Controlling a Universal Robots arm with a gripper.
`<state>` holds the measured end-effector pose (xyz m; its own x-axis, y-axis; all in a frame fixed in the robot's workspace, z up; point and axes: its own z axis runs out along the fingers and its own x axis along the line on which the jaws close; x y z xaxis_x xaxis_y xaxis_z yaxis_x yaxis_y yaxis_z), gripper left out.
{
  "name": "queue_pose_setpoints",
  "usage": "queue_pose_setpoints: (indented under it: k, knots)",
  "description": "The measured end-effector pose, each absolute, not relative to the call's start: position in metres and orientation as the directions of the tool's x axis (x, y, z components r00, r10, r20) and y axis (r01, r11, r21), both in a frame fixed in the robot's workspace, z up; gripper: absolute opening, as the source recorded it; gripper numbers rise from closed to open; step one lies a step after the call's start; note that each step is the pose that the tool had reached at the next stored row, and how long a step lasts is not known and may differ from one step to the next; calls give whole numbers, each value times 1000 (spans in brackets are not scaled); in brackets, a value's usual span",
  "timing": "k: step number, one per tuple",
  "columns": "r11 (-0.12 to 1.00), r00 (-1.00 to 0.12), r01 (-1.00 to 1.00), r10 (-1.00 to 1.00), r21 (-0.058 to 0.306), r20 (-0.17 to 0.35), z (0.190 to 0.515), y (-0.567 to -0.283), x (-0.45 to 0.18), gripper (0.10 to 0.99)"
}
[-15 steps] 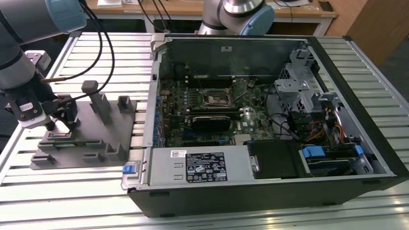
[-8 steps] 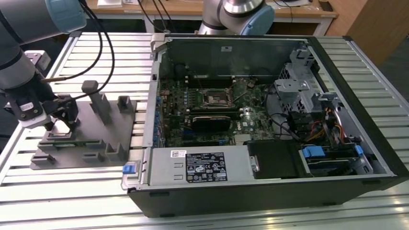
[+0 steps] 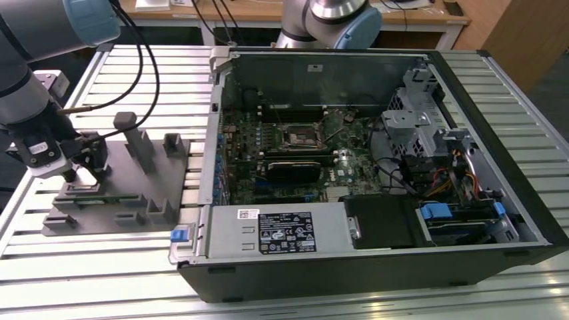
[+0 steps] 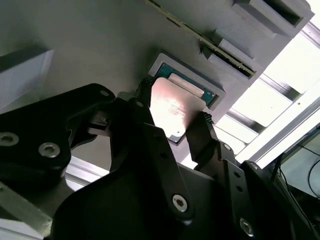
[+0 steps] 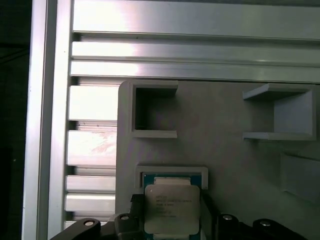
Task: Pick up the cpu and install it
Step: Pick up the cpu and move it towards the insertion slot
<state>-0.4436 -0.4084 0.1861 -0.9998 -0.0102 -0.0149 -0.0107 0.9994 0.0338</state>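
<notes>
Gripper (image 3: 78,175) low over the left end of the fixture (image 3: 133,181), at the exterior view's left, its two black fingers (image 4: 205,131) spread wide on either side of the cpu (image 4: 172,107). In both wrist views the chip's silvery top sits between those fingers, in a shallow square pocket (image 5: 172,171) in the grey fixture. A green strip of the chip's board shows along one edge. The cpu (image 5: 171,207) rests in the pocket, not held.

Black cables (image 3: 146,67) loop from the arm (image 3: 26,80) above the gripper. Just right of it, grey posts (image 3: 142,141) stand upright on the fixture, which lies flat on a slatted metal table (image 3: 89,267).

Further right, and well apart from the cpu, an open black case (image 3: 374,270) lies on its side on the same table. Its motherboard (image 3: 266,133) faces up, with the black-framed socket (image 3: 298,137) near the board's middle. A silver power supply (image 3: 276,230) runs along the case's near wall. A metal drive cage (image 3: 418,127) and coloured wires (image 3: 444,177) sit at the exterior view's right.
</notes>
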Motion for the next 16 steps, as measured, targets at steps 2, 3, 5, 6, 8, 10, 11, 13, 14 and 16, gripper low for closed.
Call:
queue_pose_setpoints:
  k: [2, 3, 5, 6, 8, 10, 11, 13, 14, 16]
  knots:
    - [999, -1000, -11, -10, 34, -15, 186, -408, -444, 529]
    - [999, -1000, -11, -10, 34, -15, 186, -408, -444, 525]
    - [999, -1000, -11, -10, 34, -16, 186, -408, -443, 525]
    - [999, -1000, -11, -10, 34, -16, 187, -408, -443, 525]
    - [999, -1000, -11, -10, 34, -15, 190, -408, -444, 525]
    - [999, -1000, -11, -10, 34, -15, 192, -408, -444, 525]
    - [999, -1000, -11, -10, 34, -15, 194, -408, -444, 525]
    - [999, -1000, -11, -10, 34, -15, 195, -408, -444, 525]
    - [999, -1000, -11, -10, 34, -15, 196, -408, -444, 525]
    - [999, -1000, -11, -10, 34, -16, 198, -408, -444, 525]
